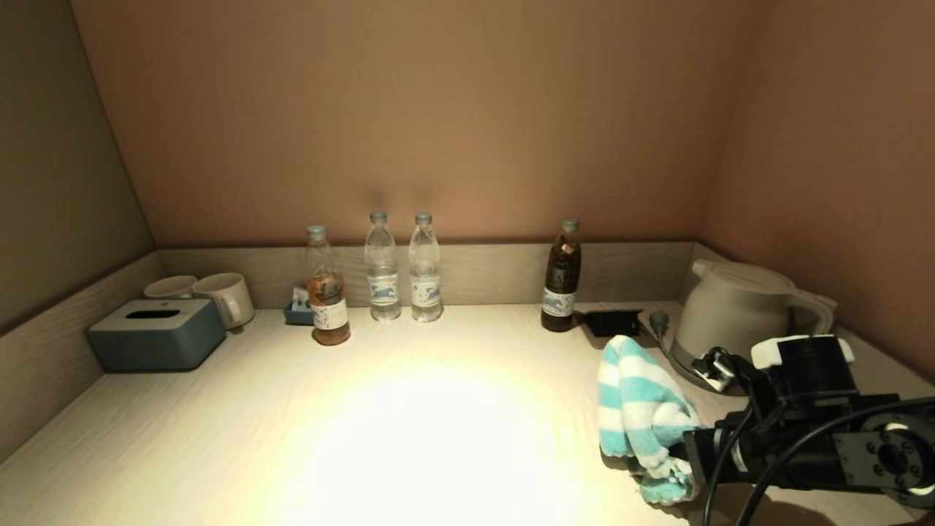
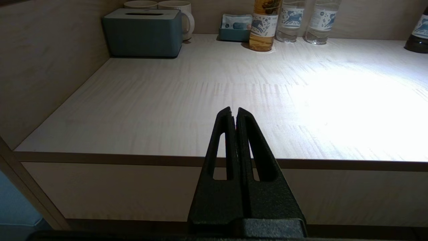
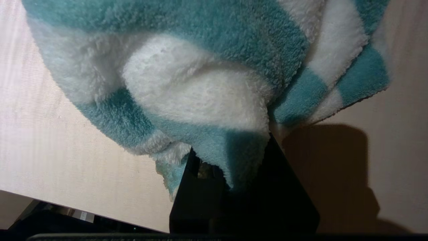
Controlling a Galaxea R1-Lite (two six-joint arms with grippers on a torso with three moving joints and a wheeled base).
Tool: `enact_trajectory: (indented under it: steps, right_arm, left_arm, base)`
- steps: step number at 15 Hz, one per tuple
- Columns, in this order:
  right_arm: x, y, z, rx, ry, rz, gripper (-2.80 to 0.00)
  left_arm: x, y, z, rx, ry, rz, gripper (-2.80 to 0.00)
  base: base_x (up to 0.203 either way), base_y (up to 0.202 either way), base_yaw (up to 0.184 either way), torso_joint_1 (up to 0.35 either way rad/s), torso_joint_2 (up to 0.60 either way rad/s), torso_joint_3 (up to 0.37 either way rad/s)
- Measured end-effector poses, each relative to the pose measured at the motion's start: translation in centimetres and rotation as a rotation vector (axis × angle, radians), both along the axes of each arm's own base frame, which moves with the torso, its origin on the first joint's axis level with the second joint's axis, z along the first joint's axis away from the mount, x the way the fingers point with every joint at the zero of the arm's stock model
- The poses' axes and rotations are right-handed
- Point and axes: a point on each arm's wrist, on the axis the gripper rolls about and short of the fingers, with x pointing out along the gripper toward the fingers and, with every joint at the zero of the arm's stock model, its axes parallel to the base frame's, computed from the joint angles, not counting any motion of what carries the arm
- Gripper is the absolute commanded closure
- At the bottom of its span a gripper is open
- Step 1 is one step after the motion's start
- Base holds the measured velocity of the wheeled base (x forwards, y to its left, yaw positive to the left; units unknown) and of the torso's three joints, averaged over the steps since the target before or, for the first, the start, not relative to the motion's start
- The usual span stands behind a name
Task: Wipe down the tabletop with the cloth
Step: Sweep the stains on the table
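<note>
Cloth (image 1: 643,409) first: we see a teal-and-white striped fluffy towel bunched on the table (image 1: 409,438), its near end in the right claw (image 3: 230,167), the rest piled just ahead of the claw toward the back wall. We judge it light, soft and floppy, not fragile; it will fold and drag rather than slide flat. Best hold looks like a bunched edge with several layers, which is about where the right claw has it now. In the right wrist view the claw looks closed on a fold of the pile with cloth draped over the tips, so we can't see the fingertips themselves.

Largest to smallest around the right claw: table spreads wide to its left, with a bright light patch in the middle. Kettle (image 1: 738,310) sits just beyond the claw, near the cloth's far end; a plug and cord (image 1: 657,321) lie between kettle and cloth. Tissue box (image 1: 157,334) and two mugs (image 1: 223,296) are far to the claw's left at the back. Four bottles (image 1: 383,267) stand along the back wall, the dark one (image 1: 561,276) nearest the cloth. Small dark power socket (image 1: 612,321) is beside that bottle.

Right arm pose: low over the table's near right corner, forearm roughly level, wrist pointing inward across the surface. Left claw (image 2: 234,113) hangs off the table's front edge, fingers pressed together, holding nothing, parked.
</note>
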Motion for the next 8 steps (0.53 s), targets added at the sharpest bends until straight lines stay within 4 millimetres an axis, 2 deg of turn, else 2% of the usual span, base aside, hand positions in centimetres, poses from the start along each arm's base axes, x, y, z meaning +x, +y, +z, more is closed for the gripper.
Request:
enact_trajectory:
  steps: [8]
  right_arm:
    - [2.1, 3.0, -0.7, 0.033, 0.03, 0.066, 0.0]
  left_arm:
    - [0.0, 0.0, 0.0, 0.0, 0.0, 0.0, 0.0]
  base:
    - [0.0, 0.0, 0.0, 0.0, 0.0, 0.0]
